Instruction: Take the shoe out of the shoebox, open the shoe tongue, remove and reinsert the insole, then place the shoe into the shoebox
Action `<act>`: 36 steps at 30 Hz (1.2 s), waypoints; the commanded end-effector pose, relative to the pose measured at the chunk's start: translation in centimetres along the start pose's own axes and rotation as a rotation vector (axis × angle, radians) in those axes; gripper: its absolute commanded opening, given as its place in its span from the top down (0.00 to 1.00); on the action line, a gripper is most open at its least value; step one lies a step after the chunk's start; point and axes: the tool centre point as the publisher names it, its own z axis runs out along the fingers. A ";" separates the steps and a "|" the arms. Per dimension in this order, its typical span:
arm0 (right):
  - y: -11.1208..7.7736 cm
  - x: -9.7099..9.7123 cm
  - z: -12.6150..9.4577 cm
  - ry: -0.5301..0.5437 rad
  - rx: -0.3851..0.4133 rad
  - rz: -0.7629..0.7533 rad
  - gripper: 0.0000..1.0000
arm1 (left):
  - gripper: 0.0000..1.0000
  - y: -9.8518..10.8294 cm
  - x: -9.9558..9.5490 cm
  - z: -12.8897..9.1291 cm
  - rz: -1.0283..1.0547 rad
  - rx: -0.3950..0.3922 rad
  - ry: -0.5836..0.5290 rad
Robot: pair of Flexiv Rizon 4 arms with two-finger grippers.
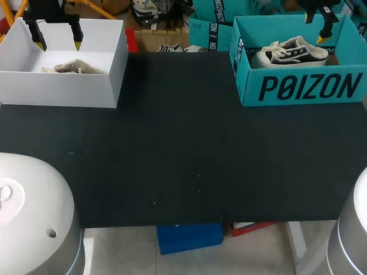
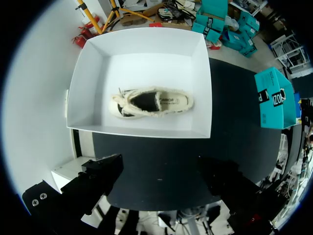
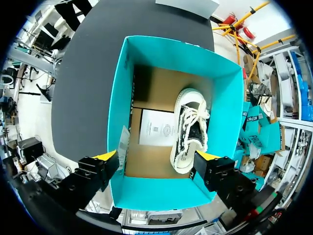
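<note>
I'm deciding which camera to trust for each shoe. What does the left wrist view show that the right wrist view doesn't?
Only the left wrist view shows the pale shoe lying in the white box, its opening facing up. Only the right wrist view shows the black-and-white shoe and a paper sheet inside the teal shoebox. Both show the black table and that teal shoebox, from outside in the left wrist view.
</note>
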 end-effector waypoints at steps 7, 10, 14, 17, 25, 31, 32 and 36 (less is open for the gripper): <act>-0.3 -2.2 4.2 0.023 -0.031 0.041 0.00 | 0.00 0.0 0.0 0.0 -0.001 -0.001 -0.001; -0.7 -2.6 5.2 0.026 -0.035 0.050 0.00 | 0.00 0.0 0.0 0.0 -0.001 -0.001 -0.001; -1.2 -3.3 6.3 0.022 -0.038 0.062 0.00 | 0.00 0.0 0.0 0.0 -0.001 -0.001 -0.001; -1.6 -3.7 7.0 0.022 -0.040 0.065 0.00 | 0.00 0.0 0.0 0.0 -0.001 -0.001 -0.001; -2.3 -4.6 8.4 0.036 -0.041 0.068 0.00 | 0.00 0.0 0.0 0.0 -0.001 -0.001 -0.001; -2.9 -4.8 9.9 0.053 -0.046 0.083 0.00 | 0.00 0.0 0.0 0.0 -0.001 -0.001 -0.001; -3.0 -4.9 10.1 0.056 -0.046 0.085 0.02 | 0.00 0.0 0.0 0.0 -0.001 -0.001 -0.001; -3.2 -5.2 11.0 0.063 -0.048 0.095 0.29 | 0.00 0.0 0.0 0.0 -0.001 -0.001 -0.001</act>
